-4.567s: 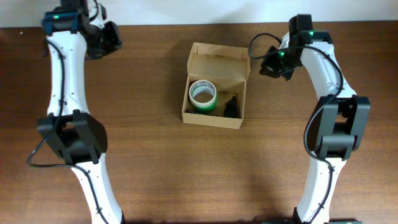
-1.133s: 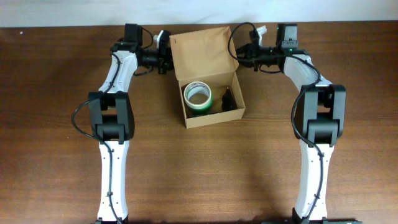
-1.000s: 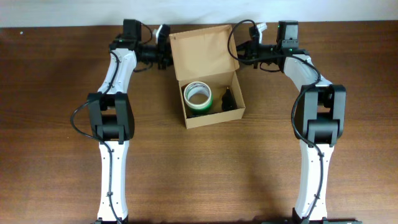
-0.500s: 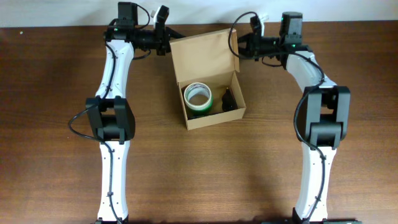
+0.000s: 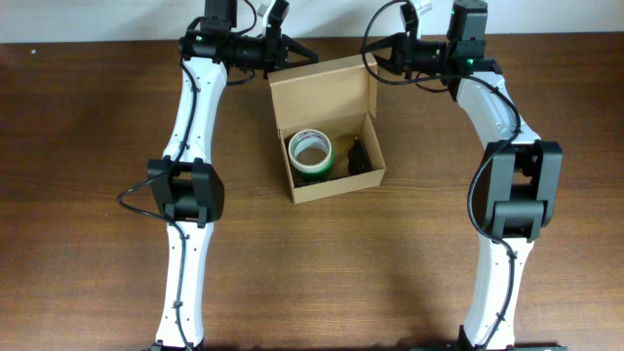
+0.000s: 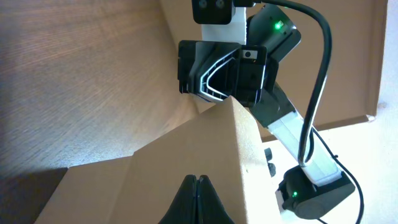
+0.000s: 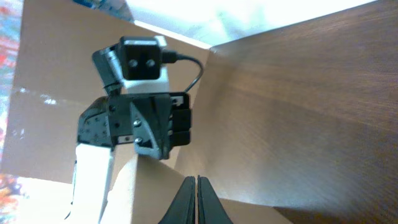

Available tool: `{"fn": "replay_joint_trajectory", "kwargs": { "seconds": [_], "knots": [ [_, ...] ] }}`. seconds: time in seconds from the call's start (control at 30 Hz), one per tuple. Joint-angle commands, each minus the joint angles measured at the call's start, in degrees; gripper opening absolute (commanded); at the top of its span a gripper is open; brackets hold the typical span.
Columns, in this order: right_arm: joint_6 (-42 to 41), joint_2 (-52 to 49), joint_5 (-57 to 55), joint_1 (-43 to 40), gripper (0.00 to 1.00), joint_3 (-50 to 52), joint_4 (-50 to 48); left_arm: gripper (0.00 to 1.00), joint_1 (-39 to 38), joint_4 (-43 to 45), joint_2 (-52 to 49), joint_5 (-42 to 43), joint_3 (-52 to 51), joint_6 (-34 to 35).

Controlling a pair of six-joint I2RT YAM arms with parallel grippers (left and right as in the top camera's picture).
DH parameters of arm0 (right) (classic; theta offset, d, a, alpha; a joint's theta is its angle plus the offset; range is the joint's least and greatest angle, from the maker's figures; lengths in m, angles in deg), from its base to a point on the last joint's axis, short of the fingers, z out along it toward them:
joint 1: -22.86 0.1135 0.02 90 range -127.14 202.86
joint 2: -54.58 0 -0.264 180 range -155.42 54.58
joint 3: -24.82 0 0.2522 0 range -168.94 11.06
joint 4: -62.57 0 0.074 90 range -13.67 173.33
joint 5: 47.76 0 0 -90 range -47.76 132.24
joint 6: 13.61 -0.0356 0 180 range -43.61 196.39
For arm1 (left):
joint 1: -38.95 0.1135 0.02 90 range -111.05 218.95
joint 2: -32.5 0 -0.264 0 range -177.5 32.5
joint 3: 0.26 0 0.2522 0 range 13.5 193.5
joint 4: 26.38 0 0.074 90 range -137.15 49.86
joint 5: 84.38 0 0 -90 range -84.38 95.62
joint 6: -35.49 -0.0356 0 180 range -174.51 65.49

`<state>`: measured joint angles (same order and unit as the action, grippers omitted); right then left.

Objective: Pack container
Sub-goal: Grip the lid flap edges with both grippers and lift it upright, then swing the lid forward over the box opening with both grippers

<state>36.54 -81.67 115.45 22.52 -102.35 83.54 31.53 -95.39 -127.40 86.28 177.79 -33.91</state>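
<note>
The container (image 5: 336, 185) is a tan cardboard box in the middle of the table. It holds a green-edged tape roll (image 5: 311, 150) and a small black object (image 5: 359, 159). Its flap lid (image 5: 322, 86) stands raised at the back. My left gripper (image 5: 297, 51) is shut, its tips at the flap's upper left edge. My right gripper (image 5: 375, 60) is shut at the flap's upper right edge. In the left wrist view the shut fingers (image 6: 199, 179) lie against the flap (image 6: 174, 168). In the right wrist view the shut fingers (image 7: 193, 179) lie beside the flap (image 7: 149, 196).
The brown wooden table (image 5: 97, 195) spreads round the box. Its back edge meets a pale wall strip (image 5: 322, 15) just behind both grippers. Each wrist view shows the other gripper across the flap: the right one (image 6: 224, 71) and the left one (image 7: 152, 124).
Both grippers have moved up and inward to the flap's top edge. The flap has risen with them and stands more upright.
</note>
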Motion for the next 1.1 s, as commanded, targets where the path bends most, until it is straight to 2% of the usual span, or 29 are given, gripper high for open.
{"fn": "replay_joint_trajectory", "kwargs": {
  "seconds": [0.0, 0.1, 0.23, 0.43, 0.6, 0.83, 0.93, 1.07],
  "knots": [
    [2.01, 3.39, -6.38, 0.31, 0.04, -1.07, 1.64, 0.01, 0.42, -1.07, -0.37, -1.2, 1.11, -0.74],
    [7.56, 4.92, -13.29, 0.33, 0.04, -1.11, 8.61, 0.02, 0.42, -2.27, -0.37, -1.55, 1.11, -1.2],
    [15.37, 5.46, -16.59, 0.35, 0.04, -2.78, 20.13, 0.01, 0.09, -6.8, -0.37, -4.2, 1.73, -4.35],
    [23.98, 6.12, -23.21, 1.49, 0.04, -6.29, 33.4, 0.02, -0.96, -22.77, -0.37, -12.72, 5.38, -16.09],
    [29.73, 6.69, -29.79, 3.56, 0.04, -12.2, 43.54, 0.02, -1.95, -32.17, -0.37, -18.84, 10.27, -21.44],
    [35.74, 6.69, -39.98, 6.6, 0.04, -20.26, 57.92, 0.02, -3.69, -41.2, 0.0, -26.12, 15.58, -25.09],
    [37.11, 6.8, -44.13, 8.15, 0.04, -21.97, 62.34, 0.02, -5.01, -41.44, 0.0, -26.69, 15.39, -25.2],
    [39.06, 6.97, -48.52, 10.34, 0.04, -22.01, 67.32, 0.02, -7.76, -41.44, 0.17, -33.07, 15.39, -24.48]
  ]
}}
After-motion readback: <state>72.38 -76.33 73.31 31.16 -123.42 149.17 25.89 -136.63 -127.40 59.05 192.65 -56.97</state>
